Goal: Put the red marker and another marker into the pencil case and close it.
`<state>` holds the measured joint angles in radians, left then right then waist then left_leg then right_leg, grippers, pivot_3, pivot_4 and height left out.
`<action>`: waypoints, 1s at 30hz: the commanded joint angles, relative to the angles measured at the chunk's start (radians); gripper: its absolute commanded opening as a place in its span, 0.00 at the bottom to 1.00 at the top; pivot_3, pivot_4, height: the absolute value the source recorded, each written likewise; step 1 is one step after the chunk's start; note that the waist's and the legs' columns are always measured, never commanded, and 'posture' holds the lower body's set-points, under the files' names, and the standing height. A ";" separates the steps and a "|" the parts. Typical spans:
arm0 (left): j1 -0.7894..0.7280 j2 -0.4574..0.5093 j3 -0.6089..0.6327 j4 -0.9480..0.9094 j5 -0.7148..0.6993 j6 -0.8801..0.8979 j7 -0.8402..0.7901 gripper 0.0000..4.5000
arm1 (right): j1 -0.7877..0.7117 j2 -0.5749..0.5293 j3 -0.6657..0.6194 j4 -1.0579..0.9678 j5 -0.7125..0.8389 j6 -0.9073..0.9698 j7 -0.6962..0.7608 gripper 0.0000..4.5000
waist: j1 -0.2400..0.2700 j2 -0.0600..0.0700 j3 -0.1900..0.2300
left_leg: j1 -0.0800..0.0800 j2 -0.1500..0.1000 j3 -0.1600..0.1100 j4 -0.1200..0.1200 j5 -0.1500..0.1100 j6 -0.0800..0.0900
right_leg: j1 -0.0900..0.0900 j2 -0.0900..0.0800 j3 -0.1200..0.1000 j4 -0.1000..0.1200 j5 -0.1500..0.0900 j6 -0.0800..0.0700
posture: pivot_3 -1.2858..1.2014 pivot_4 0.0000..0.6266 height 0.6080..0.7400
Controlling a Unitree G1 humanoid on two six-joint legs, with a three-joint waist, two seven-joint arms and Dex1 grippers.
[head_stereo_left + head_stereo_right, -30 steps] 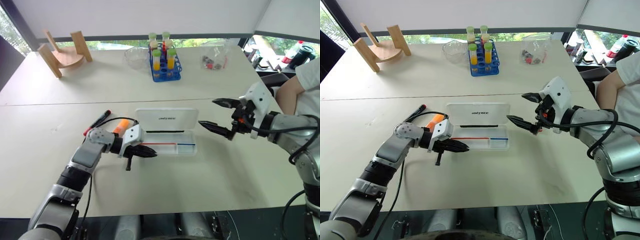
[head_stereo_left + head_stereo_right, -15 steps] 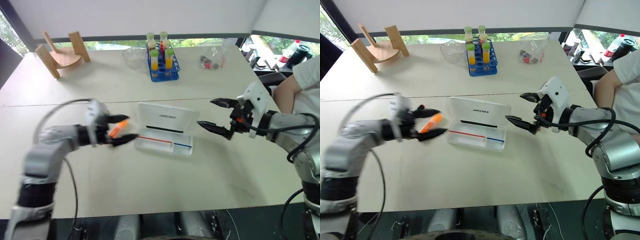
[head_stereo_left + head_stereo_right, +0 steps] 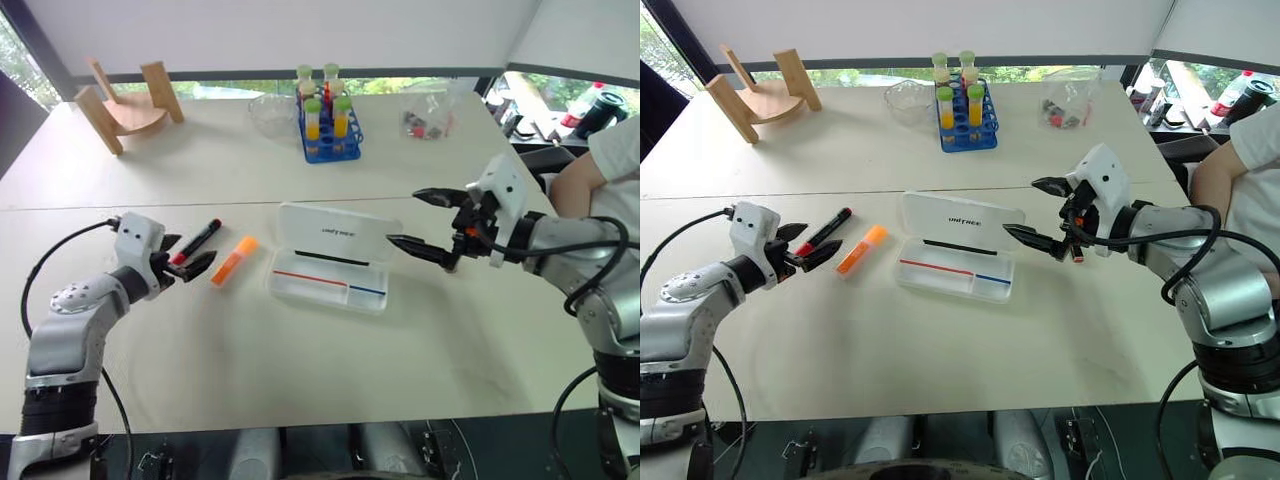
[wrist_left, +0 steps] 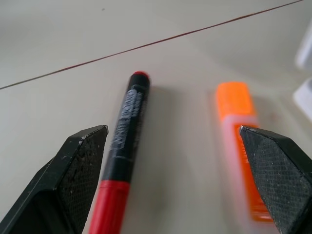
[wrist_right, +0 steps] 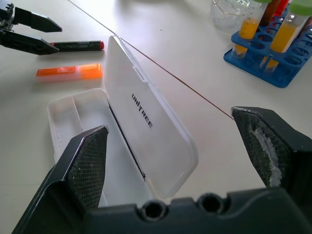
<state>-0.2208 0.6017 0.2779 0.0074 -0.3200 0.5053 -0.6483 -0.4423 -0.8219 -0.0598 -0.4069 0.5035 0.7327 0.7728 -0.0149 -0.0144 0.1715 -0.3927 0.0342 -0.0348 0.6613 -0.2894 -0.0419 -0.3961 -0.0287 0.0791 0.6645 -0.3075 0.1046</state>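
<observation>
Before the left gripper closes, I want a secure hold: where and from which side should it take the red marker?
Grip the red marker across its black barrel, mid-length, coming from above with the left gripper, jaws crossing its long axis. It lies flat on the table, with a gap to the orange highlighter.

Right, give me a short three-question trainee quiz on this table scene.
1. True or false: the flat white plastic pencil case stands open.
2. Which lies nearer the case: the slim black red-capped marker or the chunky orange highlighter?
3. Multiple choice: the left gripper is A) open beside the red marker, B) shut on the highlighter, C) inside the case.

Key: 1 true; 2 the orange highlighter; 3 A.
</observation>
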 commanded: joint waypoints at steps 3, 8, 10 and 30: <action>-0.092 0.010 -0.022 0.239 0.049 -0.164 -0.028 0.99 | -0.031 0.003 -0.006 -0.013 -0.003 -0.018 0.004 1.00 | 0.002 0.000 0.000 | 0.000 0.000 0.000 0.000 0.000 0.000 | 0.000 0.000 0.000 0.000 0.000 0.000 | 0.52 0.24 1.00; -0.171 0.040 -0.073 0.456 0.076 -0.251 -0.137 0.80 | -0.045 0.001 -0.002 -0.002 -0.011 -0.023 0.006 1.00 | 0.003 0.000 0.000 | 0.000 -0.001 0.000 0.000 0.000 0.000 | 0.000 0.000 0.000 0.000 0.000 0.000 | 0.52 0.24 1.00; -0.193 0.058 -0.094 0.506 0.075 -0.259 -0.204 0.58 | -0.047 0.001 -0.005 0.000 -0.012 -0.021 0.007 1.00 | 0.002 0.000 0.000 | 0.000 -0.001 0.000 0.000 0.000 0.000 | 0.000 0.000 -0.001 0.000 0.000 0.000 | 0.52 0.24 1.00; -0.448 0.141 -0.374 0.121 -0.069 -0.197 -0.827 0.08 | 0.221 -0.105 -0.271 -0.200 0.163 0.177 0.004 1.00 | -0.005 0.002 0.002 | -0.002 -0.001 0.000 0.000 0.000 0.000 | -0.001 0.001 0.000 0.000 0.000 0.000 | 0.52 0.24 1.00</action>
<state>-0.6330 0.7519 -0.0632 0.1231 -0.4147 0.3520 -1.4442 -0.2132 -0.9163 -0.2912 -0.5660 0.6488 0.9122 0.7877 -0.0194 -0.0127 0.1732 -0.3938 0.0336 -0.0347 0.6620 -0.2894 -0.0418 -0.3967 -0.0269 0.0791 0.6654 -0.3075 0.1047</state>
